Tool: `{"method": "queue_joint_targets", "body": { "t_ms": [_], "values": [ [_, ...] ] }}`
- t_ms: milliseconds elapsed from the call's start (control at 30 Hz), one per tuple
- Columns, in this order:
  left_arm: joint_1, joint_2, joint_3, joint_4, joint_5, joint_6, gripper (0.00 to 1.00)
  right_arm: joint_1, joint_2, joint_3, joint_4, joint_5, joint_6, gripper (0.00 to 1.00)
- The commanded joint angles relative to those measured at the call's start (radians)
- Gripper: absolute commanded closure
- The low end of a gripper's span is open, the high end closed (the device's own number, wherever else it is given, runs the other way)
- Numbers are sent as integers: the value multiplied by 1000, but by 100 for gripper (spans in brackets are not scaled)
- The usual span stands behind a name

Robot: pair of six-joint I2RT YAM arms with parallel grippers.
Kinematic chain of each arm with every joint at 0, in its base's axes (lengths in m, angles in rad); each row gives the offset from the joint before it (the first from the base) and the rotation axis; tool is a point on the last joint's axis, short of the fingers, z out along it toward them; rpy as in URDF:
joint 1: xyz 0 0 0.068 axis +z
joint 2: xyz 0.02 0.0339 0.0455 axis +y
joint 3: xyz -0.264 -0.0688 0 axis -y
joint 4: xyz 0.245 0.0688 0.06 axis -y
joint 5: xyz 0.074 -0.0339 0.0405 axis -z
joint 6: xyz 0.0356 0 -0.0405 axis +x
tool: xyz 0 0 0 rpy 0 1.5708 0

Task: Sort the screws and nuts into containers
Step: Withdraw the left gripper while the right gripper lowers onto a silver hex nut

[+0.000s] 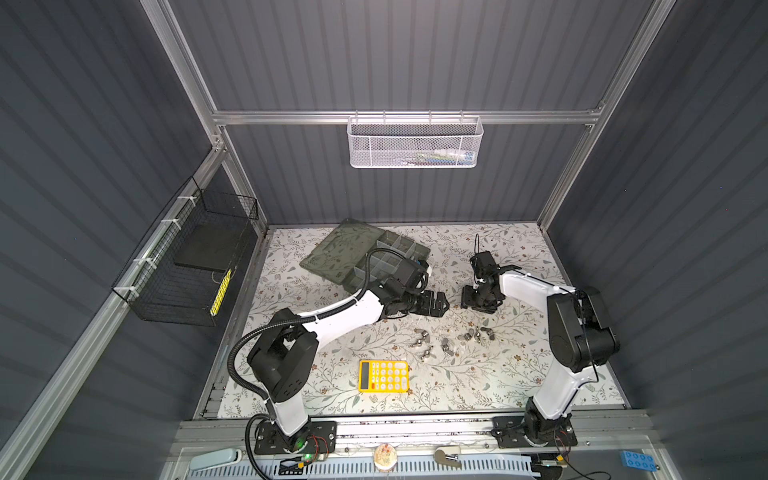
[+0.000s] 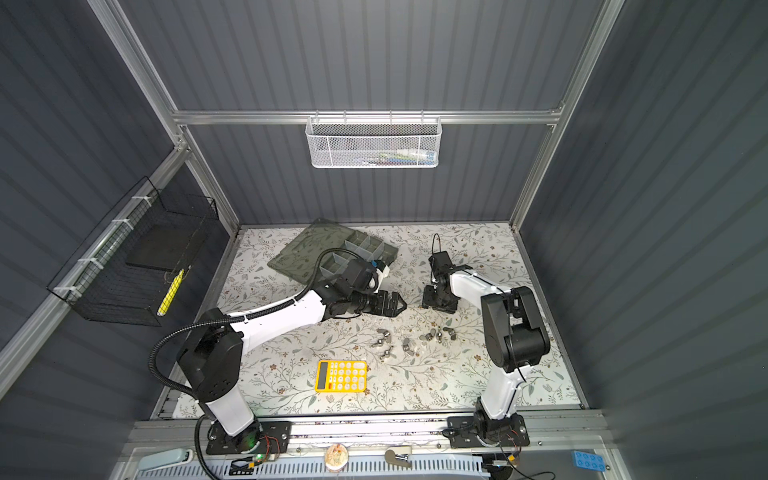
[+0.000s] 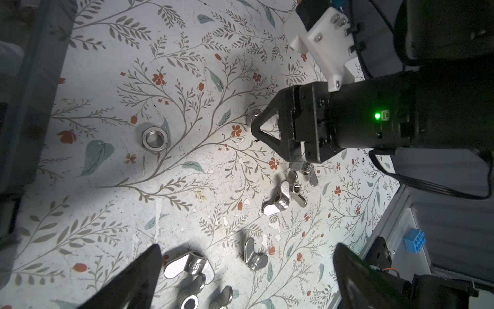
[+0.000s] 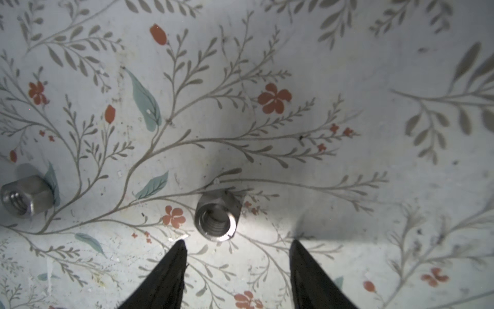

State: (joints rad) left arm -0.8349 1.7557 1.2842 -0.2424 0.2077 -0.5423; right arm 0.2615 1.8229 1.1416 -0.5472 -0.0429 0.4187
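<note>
A silver hex nut (image 4: 217,218) lies on the floral mat just past the tips of my right gripper (image 4: 238,242). That gripper is open, with nothing between its fingers. It points down at the mat in both top views (image 1: 477,306) (image 2: 438,306). A second hex nut (image 4: 25,195) lies off to one side. My left gripper (image 3: 247,267) is open wide and hovers over several silver wing nuts (image 3: 187,264) (image 1: 445,344). The containers (image 1: 395,253) (image 2: 361,245) are compartments of the grey-green organiser box at the back. The screws are out of view.
The box's flat lid (image 1: 340,249) lies open beside the compartments. A yellow calculator (image 1: 383,376) sits near the mat's front edge. A white mesh basket (image 1: 413,143) hangs on the back wall, and a black wire basket (image 1: 187,266) on the left wall.
</note>
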Motion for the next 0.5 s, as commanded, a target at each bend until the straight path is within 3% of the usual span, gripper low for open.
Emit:
{"method": "queue_joint_targets", "body": {
  "t_ms": [0,467],
  "values": [
    [4,22,41,-13,14,18,0,-4,20,31,-10,-7,-8,42],
    [6,20,35,-21,3,25,0,6,102,107,-50,14,0,54]
  ]
}}
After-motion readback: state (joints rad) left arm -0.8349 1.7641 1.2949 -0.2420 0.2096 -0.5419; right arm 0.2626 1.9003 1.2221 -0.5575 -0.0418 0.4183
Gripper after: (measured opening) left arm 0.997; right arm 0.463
